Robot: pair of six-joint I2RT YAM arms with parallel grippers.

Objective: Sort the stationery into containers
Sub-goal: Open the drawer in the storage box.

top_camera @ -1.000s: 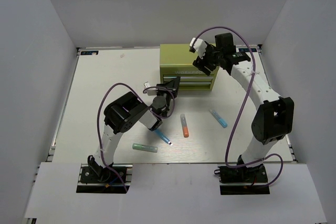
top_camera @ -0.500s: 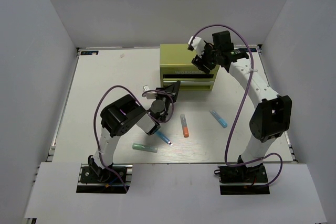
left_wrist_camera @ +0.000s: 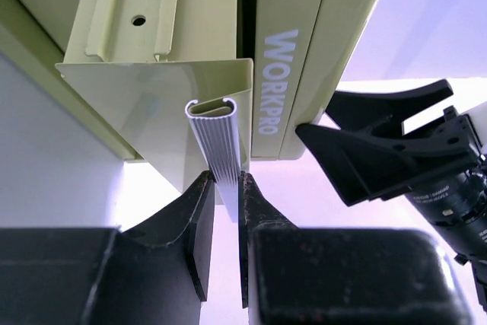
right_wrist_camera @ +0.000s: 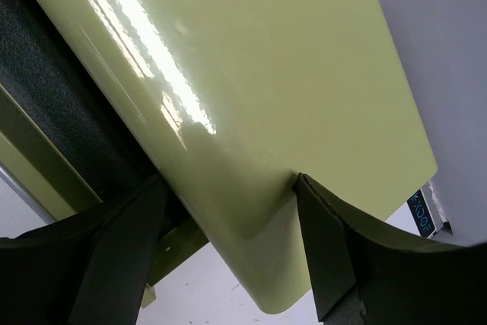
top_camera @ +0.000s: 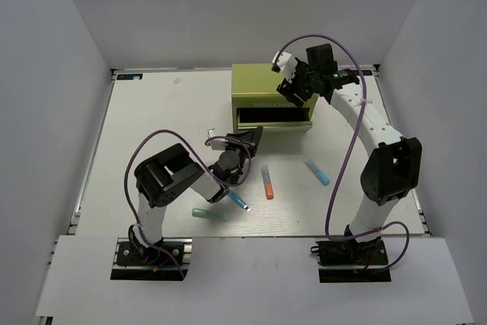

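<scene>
The lime-green chest stands at the back of the table, and the drawer just below its lettering is pulled out, showing a dark inside. My left gripper is shut on that drawer's ribbed silver handle. My right gripper straddles the chest's top right corner, a finger pressed on each side. On the table lie an orange pen, a light blue pen, a blue white-tipped pen and a mint green pen.
White walls close in the table on three sides. The left arm's elbow hangs low over the table near the mint pen. A purple cable loops off the right arm above the table's right part.
My left gripper has drawn back toward the near edge with the handle in it, and the drawer has slid out. The right gripper has stayed on the chest's corner.
</scene>
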